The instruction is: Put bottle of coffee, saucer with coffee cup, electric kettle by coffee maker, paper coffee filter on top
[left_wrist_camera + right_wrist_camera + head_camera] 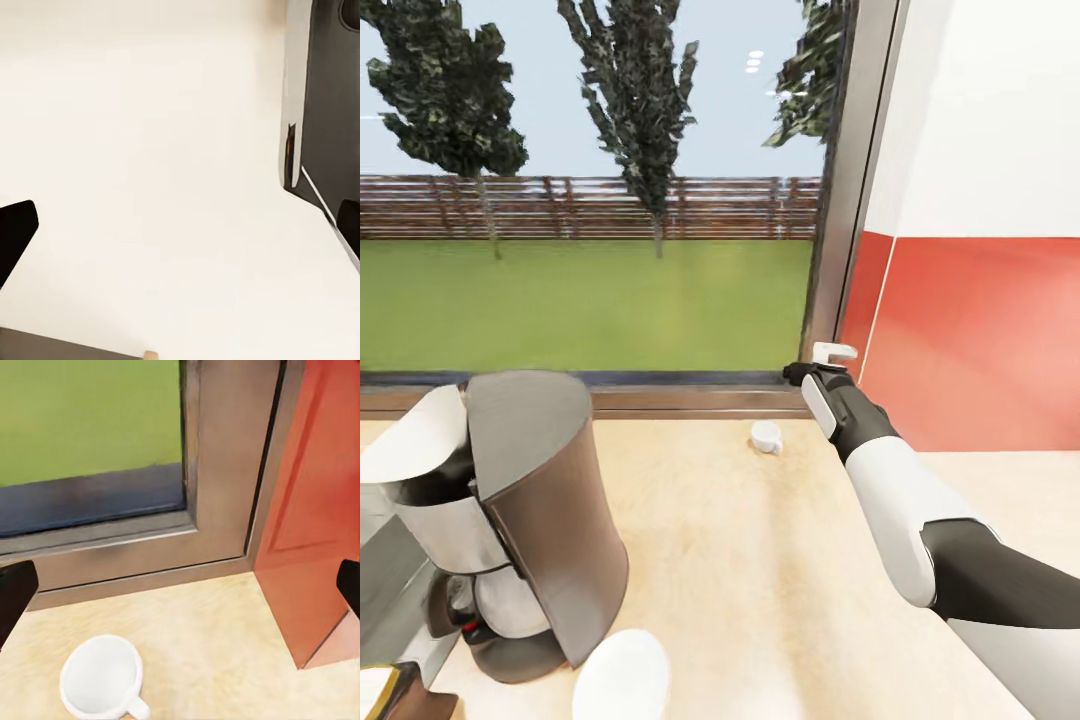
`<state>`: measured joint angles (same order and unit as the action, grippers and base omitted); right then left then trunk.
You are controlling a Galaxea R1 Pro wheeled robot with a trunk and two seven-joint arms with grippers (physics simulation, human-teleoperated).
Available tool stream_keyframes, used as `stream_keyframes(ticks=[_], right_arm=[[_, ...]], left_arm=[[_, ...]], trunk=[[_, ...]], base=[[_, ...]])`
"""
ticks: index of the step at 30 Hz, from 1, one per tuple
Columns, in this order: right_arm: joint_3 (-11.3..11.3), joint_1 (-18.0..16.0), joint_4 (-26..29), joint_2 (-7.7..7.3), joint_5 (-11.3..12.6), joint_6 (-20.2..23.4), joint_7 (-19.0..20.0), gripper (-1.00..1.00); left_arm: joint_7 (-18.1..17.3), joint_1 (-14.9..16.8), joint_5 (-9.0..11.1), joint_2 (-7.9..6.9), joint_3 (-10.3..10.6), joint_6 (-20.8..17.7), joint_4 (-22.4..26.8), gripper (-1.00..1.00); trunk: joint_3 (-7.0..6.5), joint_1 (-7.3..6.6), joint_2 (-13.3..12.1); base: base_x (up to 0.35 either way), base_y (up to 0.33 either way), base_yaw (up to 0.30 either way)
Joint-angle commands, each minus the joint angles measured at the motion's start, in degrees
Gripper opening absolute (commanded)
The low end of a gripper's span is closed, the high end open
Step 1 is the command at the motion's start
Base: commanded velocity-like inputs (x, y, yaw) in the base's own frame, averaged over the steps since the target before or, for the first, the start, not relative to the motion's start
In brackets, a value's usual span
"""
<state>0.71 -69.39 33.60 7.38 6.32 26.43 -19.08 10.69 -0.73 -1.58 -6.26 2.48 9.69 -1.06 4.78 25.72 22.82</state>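
1. My right tool hangs by the window frame, its fingers spread apart and empty.
2. The coffee cup stands upright on the tabletop, just beside that tool.
3. The coffee maker stands at my left, the saucer near its base.
4. My left tool: open and empty.

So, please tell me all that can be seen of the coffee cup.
The coffee cup is small, plain white and glossy, like ceramic. It stands upright and empty on the beige countertop, near the window frame at the back; in the right wrist view its round open mouth and one small handle show. Nothing but the countertop touches it. The right gripper hovers beside it, apart from it. The saucer lies far from it, by the coffee maker.
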Motion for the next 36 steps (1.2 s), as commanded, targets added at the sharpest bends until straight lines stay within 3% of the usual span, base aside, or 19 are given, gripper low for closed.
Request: stream_keyframes(ticks=[1, 17, 26, 36], right_arm=[[0.08, -0.04, 0.1, 0.0, 0.59, 0.13, -0.43, 1.0], [0.01, -0.04, 0.15, 0.0, 0.62, 0.12, -0.41, 1.0], [0.02, -0.04, 0.15, 0.0, 0.63, 0.12, -0.53, 1.0], [-0.01, -0.04, 0.18, 0.0, 0.63, 0.15, -0.52, 1.0]], left_arm=[[0.27, 0.04, -0.18, -0.02, 0.25, 0.24, -0.1, 1.0], [0.02, -2.25, -0.3, 0.43, 0.49, -0.3, -0.21, 1.0], [0.19, -4.75, -0.35, 0.21, 0.5, -5.69, -0.18, 1.0], [0.19, -4.98, -0.35, 0.25, 0.5, -6.57, -0.17, 1.0]], trunk=[[0.11, 0.07, 0.11], [0.11, 0.07, 0.11], [0.11, 0.07, 0.11], [0.11, 0.07, 0.11]], base=[[0.302, 0.0, -0.015], [0.055, 0.0, -0.002], [0.0, 0.0, 0.0], [0.0, 0.0, 0.0]])
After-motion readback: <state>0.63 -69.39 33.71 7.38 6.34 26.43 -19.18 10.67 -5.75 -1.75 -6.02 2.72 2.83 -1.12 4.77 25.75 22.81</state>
